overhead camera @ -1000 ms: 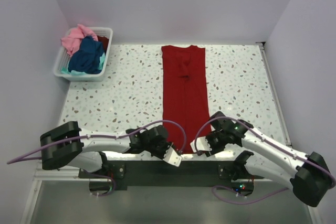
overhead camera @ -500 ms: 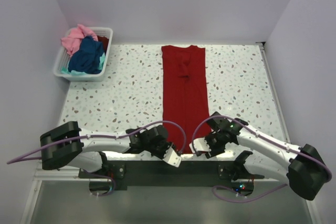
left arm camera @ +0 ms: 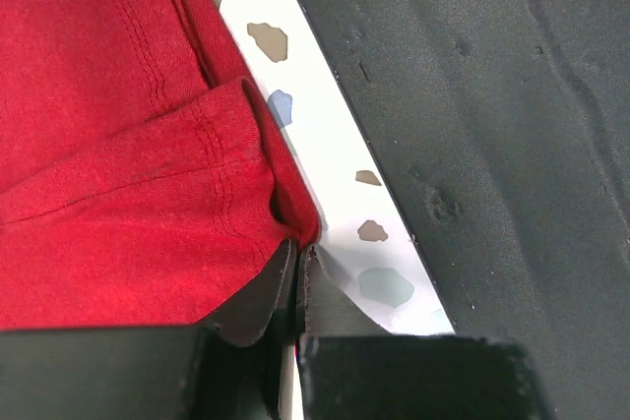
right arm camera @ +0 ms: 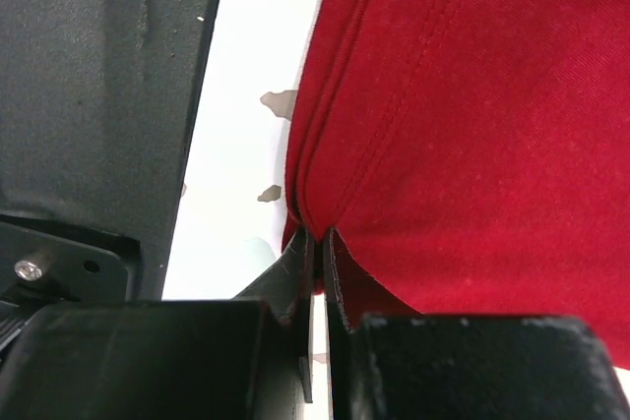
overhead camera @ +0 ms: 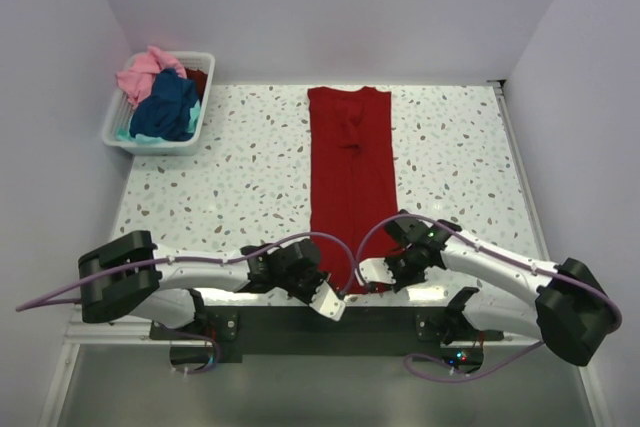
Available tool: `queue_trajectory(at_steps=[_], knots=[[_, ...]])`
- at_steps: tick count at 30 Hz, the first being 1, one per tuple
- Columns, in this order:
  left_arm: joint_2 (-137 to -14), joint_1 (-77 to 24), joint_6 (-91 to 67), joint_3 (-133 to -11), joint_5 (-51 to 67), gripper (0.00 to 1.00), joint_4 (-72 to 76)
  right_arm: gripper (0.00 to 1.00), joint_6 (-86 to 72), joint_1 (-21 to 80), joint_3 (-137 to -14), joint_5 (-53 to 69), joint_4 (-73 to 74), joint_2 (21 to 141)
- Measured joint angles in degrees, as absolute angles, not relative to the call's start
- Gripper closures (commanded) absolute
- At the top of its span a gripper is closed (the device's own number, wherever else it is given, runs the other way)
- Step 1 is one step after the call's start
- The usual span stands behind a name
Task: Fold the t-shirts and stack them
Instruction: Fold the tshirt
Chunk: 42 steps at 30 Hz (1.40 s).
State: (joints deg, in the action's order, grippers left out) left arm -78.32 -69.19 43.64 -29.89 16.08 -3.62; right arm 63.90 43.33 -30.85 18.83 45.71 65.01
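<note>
The deep red t-shirt (overhead camera: 349, 177) lies folded into a long narrow strip down the middle of the table, its hem at the near edge. My left gripper (overhead camera: 327, 296) is shut on the hem's near left corner; in the left wrist view its tips (left arm camera: 298, 249) pinch a bunched fold of red cloth (left arm camera: 128, 164). At the near right corner my right gripper (overhead camera: 371, 277) is shut too, its tips (right arm camera: 321, 239) clamped on the doubled red edge (right arm camera: 472, 125). More t-shirts, pink (overhead camera: 140, 71), navy blue (overhead camera: 168, 105) and teal (overhead camera: 124, 134), are piled in the basket.
A white slatted basket (overhead camera: 110, 127) stands at the table's far left corner. A black strip (left arm camera: 492, 95) runs along the speckled table's near edge (right arm camera: 246, 145) just below both grippers. White walls close in on the left, back and right.
The right gripper has slid left to the shirt's near right corner. Both grippers, open a moment ago, have closed on the hem.
</note>
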Motion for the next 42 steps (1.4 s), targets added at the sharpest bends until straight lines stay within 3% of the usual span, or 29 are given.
queue_trajectory(at_steps=[6,18,27,42], knots=[[-77.89,-67.92,41.87,-30.89,16.64,1.00,-5.23,1.00,59.66,43.48,-31.46,17.58,45.65,62.28],[-71.59,-54.17,40.27,-40.40,21.85,1.00,-9.96,1.00,53.30,40.88,-40.73,17.37,45.30,55.75],[-75.90,-43.46,41.71,-47.53,24.73,1.00,-10.37,1.00,55.24,27.49,-51.62,19.35,43.57,68.01],[-98.30,-31.05,47.77,-67.83,30.50,1.00,-11.90,1.00,61.41,20.05,-70.89,23.70,39.38,92.20]])
